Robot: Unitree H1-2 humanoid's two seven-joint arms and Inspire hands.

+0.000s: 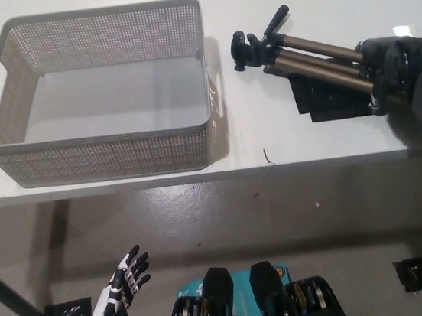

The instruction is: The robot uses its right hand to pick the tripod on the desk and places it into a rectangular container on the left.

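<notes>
Black tape patch [333, 101] under tripod [299, 58] (basket [111, 156] apart).

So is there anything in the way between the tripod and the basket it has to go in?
Nothing visible lies on the bare desk between the tripod and the basket. Only the basket's own right wall stands there, so the black robot hand on the tripod's legs would likely have to lift it over.

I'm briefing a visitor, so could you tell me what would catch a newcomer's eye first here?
The black right hand reaching over the legs of the tripod lying on the white desk, at right. Beside it, left, sits the perforated grey container; the white left hand hangs open below the desk.
</notes>
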